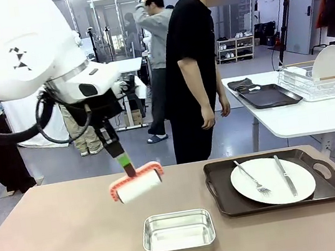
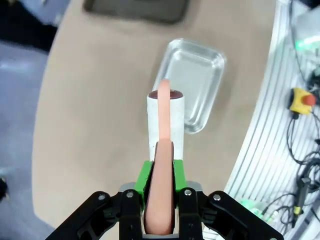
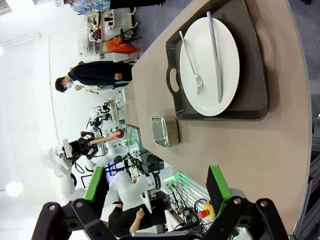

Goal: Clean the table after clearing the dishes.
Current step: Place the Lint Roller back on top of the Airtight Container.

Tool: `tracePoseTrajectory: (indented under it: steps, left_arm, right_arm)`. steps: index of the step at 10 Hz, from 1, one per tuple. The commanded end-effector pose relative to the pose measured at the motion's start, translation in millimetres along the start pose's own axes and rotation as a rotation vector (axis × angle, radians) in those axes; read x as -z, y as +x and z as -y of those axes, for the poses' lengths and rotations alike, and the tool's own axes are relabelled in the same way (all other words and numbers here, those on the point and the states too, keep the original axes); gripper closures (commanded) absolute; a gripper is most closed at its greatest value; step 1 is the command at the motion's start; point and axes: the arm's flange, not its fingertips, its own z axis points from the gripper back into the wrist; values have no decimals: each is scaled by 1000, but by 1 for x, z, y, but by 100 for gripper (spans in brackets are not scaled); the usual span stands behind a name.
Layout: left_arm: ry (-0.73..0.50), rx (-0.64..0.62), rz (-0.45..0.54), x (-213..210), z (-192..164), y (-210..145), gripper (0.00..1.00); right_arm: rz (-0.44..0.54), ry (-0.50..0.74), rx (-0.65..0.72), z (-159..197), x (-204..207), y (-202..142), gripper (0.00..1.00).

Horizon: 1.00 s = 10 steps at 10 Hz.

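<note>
Left gripper [image 1: 124,162] clamped tight on pink handle of lint roller [image 1: 137,184]; roller hanging over table [image 1: 59,243], left of centre. Steel pan [image 1: 176,215] near robot-side edge, middle. Tray [image 1: 218,188] toward right edge, carrying plate [image 1: 273,179], fork [image 1: 251,178], knife [image 1: 285,175]. Right gripper [image 3: 156,184] spread wide, holding nothing.

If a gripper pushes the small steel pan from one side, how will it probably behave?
The steel pan looks thin-walled and empty, so it is probably light. Being low, wide and flat-bottomed, it would likely slide on the table rather than tip. Pushed off-centre, it might turn; its shiny rounded rim may be slippery to grip.
</note>
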Motion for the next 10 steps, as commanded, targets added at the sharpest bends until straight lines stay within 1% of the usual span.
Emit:
tracePoseTrajectory:
  steps: [1, 2, 4, 5, 6, 10]
  left_arm:
    - [-18, 147, 35, 13, 10, 18, 78]
    - [-17, 216, 19, 23, 21, 31, 78]
    - [-26, 281, -9, 33, 29, 47, 78]
    - [-11, 242, -8, 25, 25, 48, 78]
    - [-43, 244, -15, 37, 39, 44, 78]
    - [-43, 244, -15, 37, 39, 44, 78]
  right_arm:
    - [1, 2, -5, -3, 0, -2, 0]
    - [1, 2, -5, -3, 0, -2, 0]
    - [1, 2, -5, -3, 0, -2, 0]
    - [1, 2, -5, -3, 0, -2, 0]
    - [1, 2, -5, -3, 0, -2, 0]
    - [1, 2, -5, -3, 0, -2, 0]
